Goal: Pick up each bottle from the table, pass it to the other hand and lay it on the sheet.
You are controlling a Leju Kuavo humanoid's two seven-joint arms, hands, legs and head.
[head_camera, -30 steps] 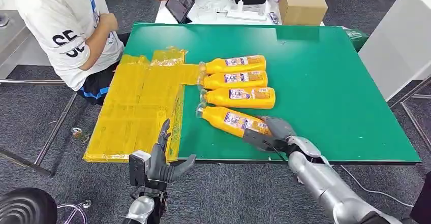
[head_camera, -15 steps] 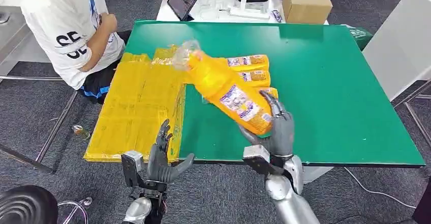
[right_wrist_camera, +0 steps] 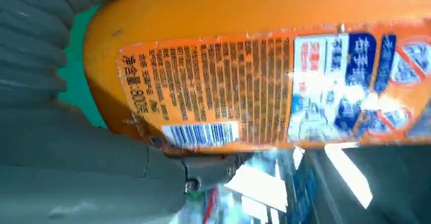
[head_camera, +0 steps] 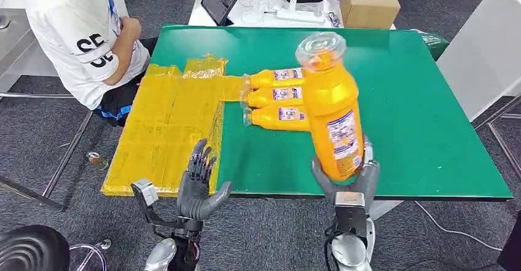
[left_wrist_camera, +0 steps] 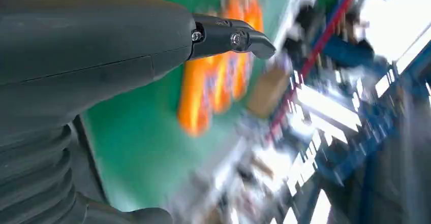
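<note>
We see the right robot hand (head_camera: 349, 182) just past the counter's near edge, its fingers wrapped around the base of an orange bottle (head_camera: 330, 114) that it holds nearly upright in the air above the green counter (head_camera: 405, 105). The held bottle has a clear, wide cap at its top and a label low on its body with a white and blue panel, lines of dark print and a barcode; in the right wrist view the same label (right_wrist_camera: 264, 89) lies close against a finger, and the orange body looks glossy and a little scuffed near the base. The left robot hand (head_camera: 198, 185) stands near the counter's near edge, beside the near corner of the yellow sheet (head_camera: 166, 129), with fingers apart and holding nothing. Three more orange bottles (head_camera: 279, 96) lie on their sides in a row around the middle of the counter, touching one another, their clear caps pointing toward the sheet and their labels facing up. The sheet is crinkled and glossy and covers the counter's left side, overhanging its left edge. A person in a white shirt (head_camera: 80, 37) sits by the counter's far left corner, and a cardboard box (head_camera: 367, 5) stands on a white table beyond the far edge.
</note>
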